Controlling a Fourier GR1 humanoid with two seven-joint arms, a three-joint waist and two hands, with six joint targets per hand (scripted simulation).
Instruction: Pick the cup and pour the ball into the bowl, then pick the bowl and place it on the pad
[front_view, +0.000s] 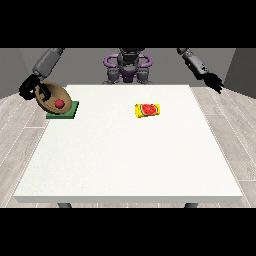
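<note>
Front view puts the last step of the task in hand: the bowl (52, 97), brown and tilted with its mouth toward the camera, hangs over the green pad (64, 110) at about ten o'clock on the white table (130, 150). The red ball (59, 104) lies inside the bowl, so I judge the pouring done. The hand at the view's left (31, 89) is at the bowl's far rim, its fingers curled about that edge. The cup (148, 110), yellow, lies on its side near one o'clock of the table's middle, well apart from the pad. The hand at the view's right (215, 82) hangs off the table's edge at two o'clock, holding nothing; its fingers are open and splayed. The next move, as I judge it, calls for levelling the bowl, lowering it squarely onto the pad and only then uncurling the fingers, lest the ball roll out.
</note>
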